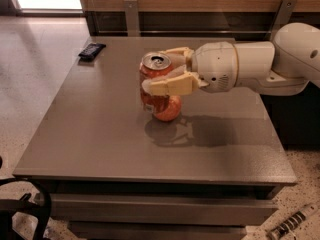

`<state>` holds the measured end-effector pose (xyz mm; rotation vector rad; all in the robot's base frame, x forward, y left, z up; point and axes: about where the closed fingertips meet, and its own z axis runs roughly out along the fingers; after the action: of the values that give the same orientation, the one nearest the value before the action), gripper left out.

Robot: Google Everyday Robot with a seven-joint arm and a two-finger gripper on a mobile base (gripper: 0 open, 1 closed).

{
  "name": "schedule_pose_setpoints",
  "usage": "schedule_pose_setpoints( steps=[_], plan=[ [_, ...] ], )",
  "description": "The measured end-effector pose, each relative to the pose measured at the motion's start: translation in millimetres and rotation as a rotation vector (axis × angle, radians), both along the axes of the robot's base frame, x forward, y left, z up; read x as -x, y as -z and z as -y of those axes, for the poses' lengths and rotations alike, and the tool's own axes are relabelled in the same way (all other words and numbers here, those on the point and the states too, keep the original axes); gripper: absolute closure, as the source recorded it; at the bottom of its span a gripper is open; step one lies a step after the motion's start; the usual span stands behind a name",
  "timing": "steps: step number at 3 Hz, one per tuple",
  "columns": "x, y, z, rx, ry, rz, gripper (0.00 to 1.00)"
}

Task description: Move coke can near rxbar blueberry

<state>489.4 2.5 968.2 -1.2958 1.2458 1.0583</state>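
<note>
The coke can, red-orange with a silver top, is held upright in my gripper, a little above the grey table. The beige fingers are shut on its sides, and its shadow lies on the table below. The rxbar blueberry, a dark flat bar, lies at the table's far left corner, well to the left of the can and farther back. My white arm reaches in from the right.
A round red-yellow apple sits on the table just below and behind the can, partly hidden by it. A wooden wall with metal brackets runs behind the table. A black part of the base shows at the lower left.
</note>
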Motion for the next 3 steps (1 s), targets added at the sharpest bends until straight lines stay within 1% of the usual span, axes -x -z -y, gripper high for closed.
schedule_pose_setpoints(
  steps=[1, 2, 3],
  plan=[
    [-27.7, -40.0, 22.7, -0.031, 0.005, 0.016, 1.00],
    [-80.7, -76.6, 41.7, -0.017, 0.066, -0.013, 1.00],
    [-130.2, -91.5, 43.9, 0.019, 0.153, -0.042, 1.00]
  ],
)
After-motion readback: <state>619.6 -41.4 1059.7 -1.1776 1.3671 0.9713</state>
